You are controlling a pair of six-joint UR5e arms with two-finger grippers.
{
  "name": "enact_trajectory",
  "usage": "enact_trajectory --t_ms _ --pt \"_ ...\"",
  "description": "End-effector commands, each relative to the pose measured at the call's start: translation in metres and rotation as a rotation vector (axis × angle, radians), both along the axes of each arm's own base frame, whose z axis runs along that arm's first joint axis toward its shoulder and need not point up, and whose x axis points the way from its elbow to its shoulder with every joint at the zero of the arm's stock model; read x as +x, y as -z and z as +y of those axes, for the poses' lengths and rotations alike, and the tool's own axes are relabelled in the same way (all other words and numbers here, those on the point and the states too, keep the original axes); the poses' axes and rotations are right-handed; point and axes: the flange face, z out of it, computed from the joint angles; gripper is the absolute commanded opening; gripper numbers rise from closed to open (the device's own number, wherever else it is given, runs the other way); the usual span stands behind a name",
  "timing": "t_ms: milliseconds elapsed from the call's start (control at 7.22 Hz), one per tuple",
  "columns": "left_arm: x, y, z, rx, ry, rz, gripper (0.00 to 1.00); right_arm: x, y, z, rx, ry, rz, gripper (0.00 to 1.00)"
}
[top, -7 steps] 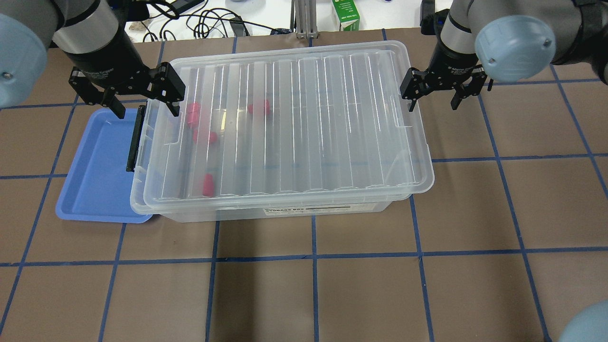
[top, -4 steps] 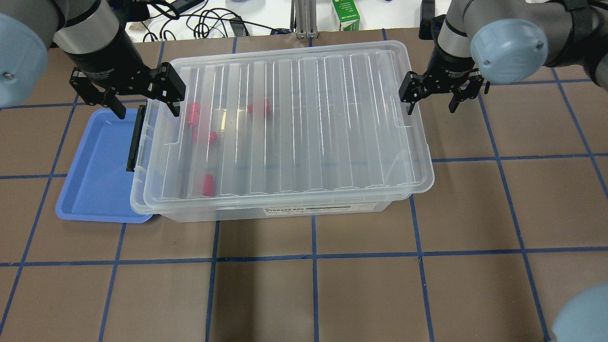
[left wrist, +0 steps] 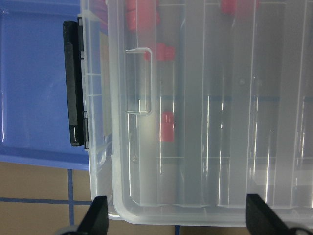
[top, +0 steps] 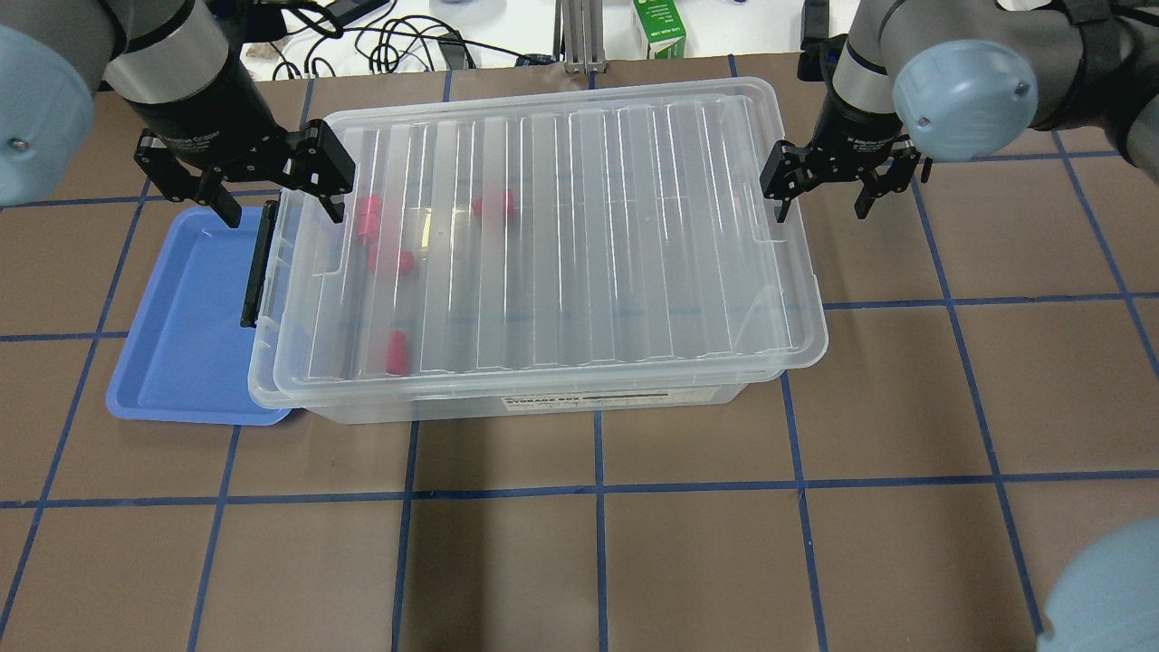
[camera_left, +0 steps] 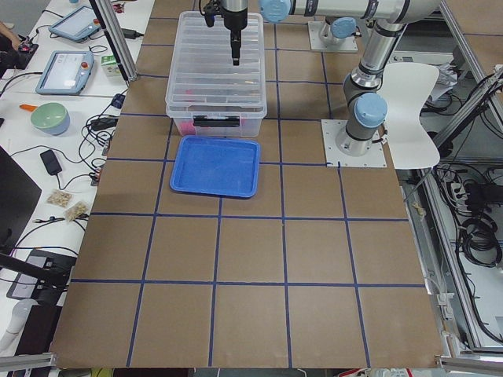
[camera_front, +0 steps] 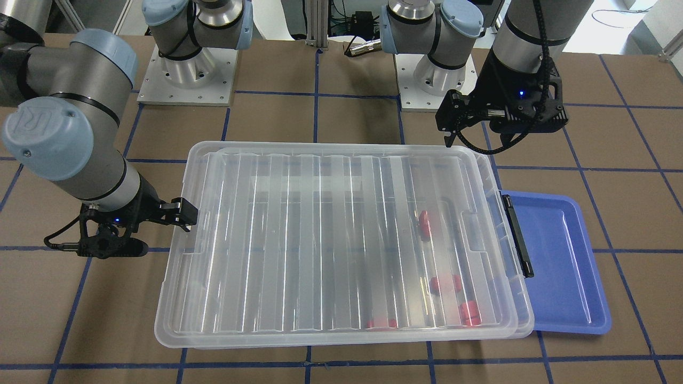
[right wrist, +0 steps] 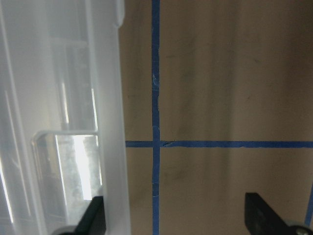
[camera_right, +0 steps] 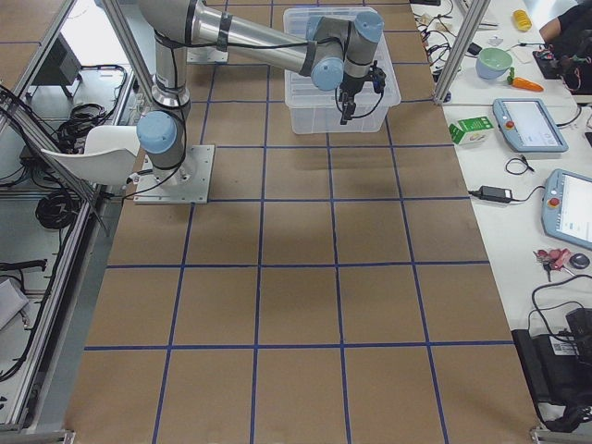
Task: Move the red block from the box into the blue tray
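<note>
Left pincer (top: 276,210), right pincer (top: 820,211) both spread open at the box (top: 543,405) ends
Red block (top: 369,217) inside, close to the left pincer.

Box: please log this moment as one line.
box: lid on | red blocks: inside | blue tray: no block | left end effector: open | right end effector: open
</note>
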Motion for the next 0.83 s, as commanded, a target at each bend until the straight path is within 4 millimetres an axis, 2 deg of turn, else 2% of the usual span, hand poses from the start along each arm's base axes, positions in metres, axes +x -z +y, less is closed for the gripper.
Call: enact_trajectory --t_ms 0,693 --pt "0.0 0.004 -0.002 0.007 -0.001 0.001 1.0 -0.008 -0.001 -0.001 0.003 0.001 0.041 1.0" --pt "-0.001 -0.001 0.0 -0.007 0.0 0.001 1.0 -0.047 -0.006 -0.003 0.002 0.063 0.049 1.0"
